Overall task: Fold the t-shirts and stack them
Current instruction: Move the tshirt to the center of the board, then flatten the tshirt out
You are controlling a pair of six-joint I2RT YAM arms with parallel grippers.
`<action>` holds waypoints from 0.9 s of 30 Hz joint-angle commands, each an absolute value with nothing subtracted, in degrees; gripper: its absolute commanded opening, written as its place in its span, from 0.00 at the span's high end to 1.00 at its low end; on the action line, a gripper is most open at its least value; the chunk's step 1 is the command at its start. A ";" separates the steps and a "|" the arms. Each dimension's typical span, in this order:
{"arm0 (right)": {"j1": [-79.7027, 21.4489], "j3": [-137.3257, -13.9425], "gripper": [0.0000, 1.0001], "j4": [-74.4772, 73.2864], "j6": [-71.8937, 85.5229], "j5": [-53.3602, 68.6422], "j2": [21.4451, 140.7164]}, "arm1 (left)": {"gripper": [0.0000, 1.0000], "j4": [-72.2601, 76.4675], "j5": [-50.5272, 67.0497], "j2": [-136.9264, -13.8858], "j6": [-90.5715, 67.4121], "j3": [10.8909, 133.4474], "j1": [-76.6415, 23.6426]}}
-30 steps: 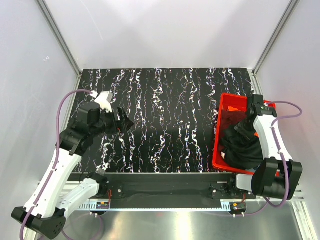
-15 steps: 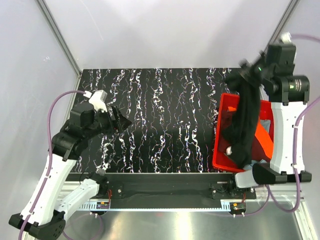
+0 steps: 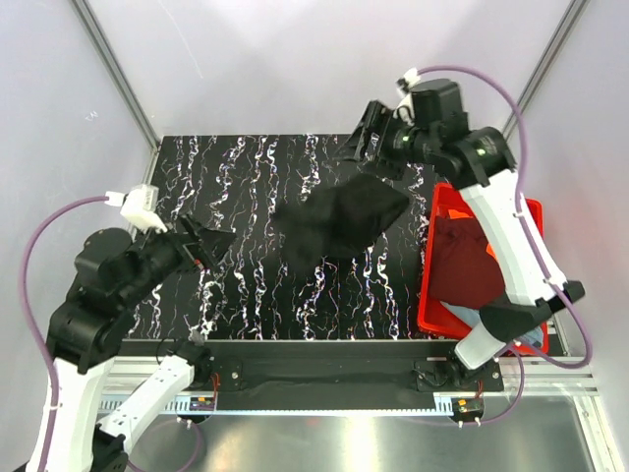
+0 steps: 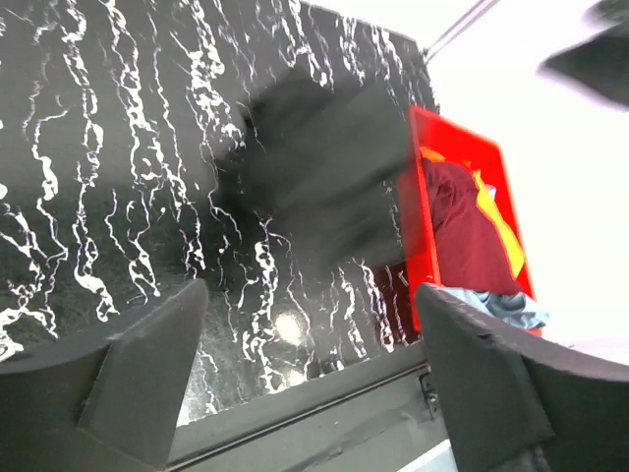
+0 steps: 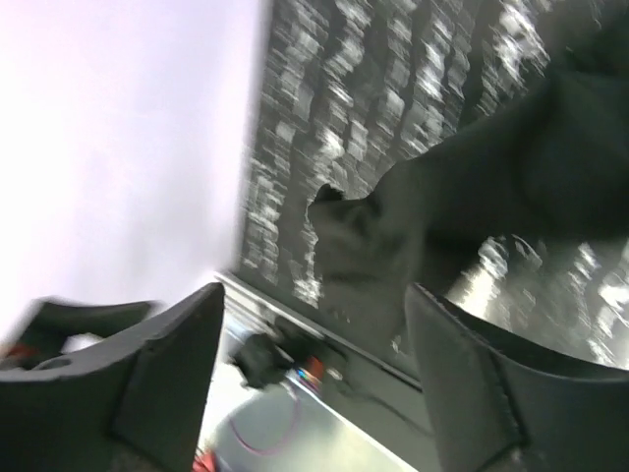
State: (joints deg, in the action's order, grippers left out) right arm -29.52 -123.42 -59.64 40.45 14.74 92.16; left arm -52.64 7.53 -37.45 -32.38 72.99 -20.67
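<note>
The black t-shirt [image 3: 339, 221] is a crumpled, spread shape over the middle right of the marbled table, free of both grippers; it is blurred in the left wrist view [image 4: 324, 167] and the right wrist view [image 5: 511, 177]. I cannot tell whether it lies flat or is still in the air. My right gripper [image 3: 366, 147] hangs high over the table's back, just above the shirt's far corner, open and empty [image 5: 314, 290]. My left gripper [image 3: 211, 241] is raised at the left, open and empty [image 4: 310, 290], pointing toward the shirt. Maroon [image 3: 467, 256], orange [image 4: 496, 226] and grey-blue [image 4: 501, 305] t-shirts lie in the bin.
A red plastic bin [image 3: 429, 265] stands at the table's right edge, its left wall close to the black shirt. White walls with metal frame posts close in the back and sides. A black rail [image 3: 324, 369] runs along the near edge between the arm bases.
The right arm lifted the black shirt out of the bin, swung it left over the table and opened, letting it go. The left arm drew back toward the near left, still open.
</note>
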 commanded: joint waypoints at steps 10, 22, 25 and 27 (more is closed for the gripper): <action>-28.83 -89.43 0.32 -56.89 30.76 1.86 84.99 | 0.06 -47.74 5.18 -50.06 -39.20 66.81 -20.39; -15.39 -95.66 0.23 -32.86 37.27 -1.94 109.66 | 0.07 -37.44 1.94 -91.82 -26.56 75.56 -19.87; -14.07 -105.25 0.22 -35.24 34.29 -0.27 118.98 | 0.09 -36.57 3.94 -100.35 -24.79 78.13 -18.03; -13.80 -108.97 0.23 -36.03 33.66 -0.53 123.73 | 0.16 -35.34 5.88 -103.86 -24.52 78.92 -17.14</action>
